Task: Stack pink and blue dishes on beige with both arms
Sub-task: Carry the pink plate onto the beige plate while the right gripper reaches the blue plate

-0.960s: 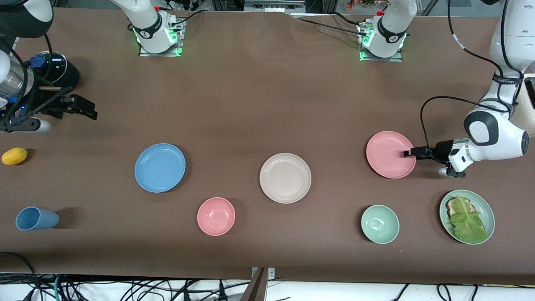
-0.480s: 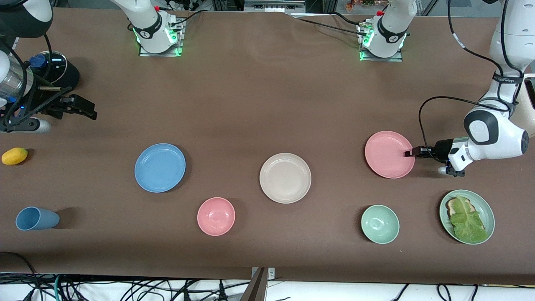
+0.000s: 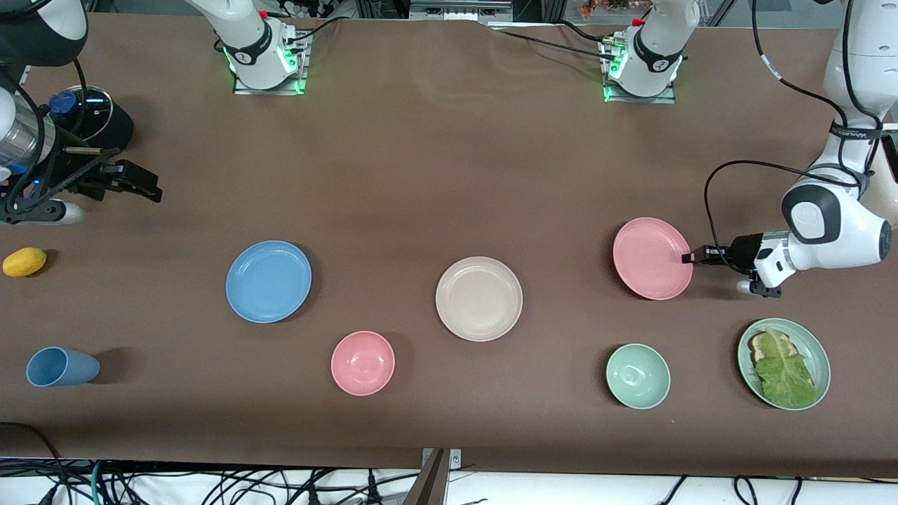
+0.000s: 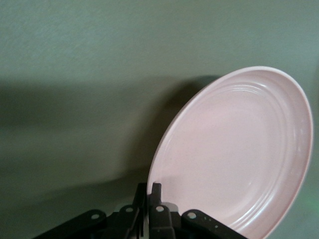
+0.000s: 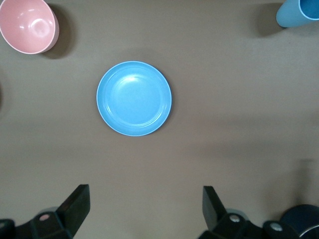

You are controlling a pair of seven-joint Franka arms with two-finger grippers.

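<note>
The pink plate (image 3: pixel 651 258) lies toward the left arm's end of the table, tilted, with its gripped edge raised. My left gripper (image 3: pixel 689 258) is shut on that rim; in the left wrist view its gripper (image 4: pixel 149 190) pinches the edge of the pink plate (image 4: pixel 239 154). The beige plate (image 3: pixel 478 299) sits mid-table with nothing on it. The blue plate (image 3: pixel 268 281) lies flat toward the right arm's end. My right gripper (image 3: pixel 144 188) hangs open and holds nothing, over the table beside a black pot. In the right wrist view the gripper (image 5: pixel 144 196) looks down on the blue plate (image 5: pixel 133 98).
A pink bowl (image 3: pixel 363 362) and a green bowl (image 3: pixel 638 376) stand nearer the front camera than the plates. A pale green plate with lettuce (image 3: pixel 783 363) lies close to the left arm. A blue cup (image 3: pixel 62 367), a yellow fruit (image 3: pixel 24 261) and the black pot (image 3: pixel 98 116) are at the right arm's end.
The left gripper has raised the pink plate's gripped rim, so the plate now tilts and looks narrower. The right arm has hardly moved.
</note>
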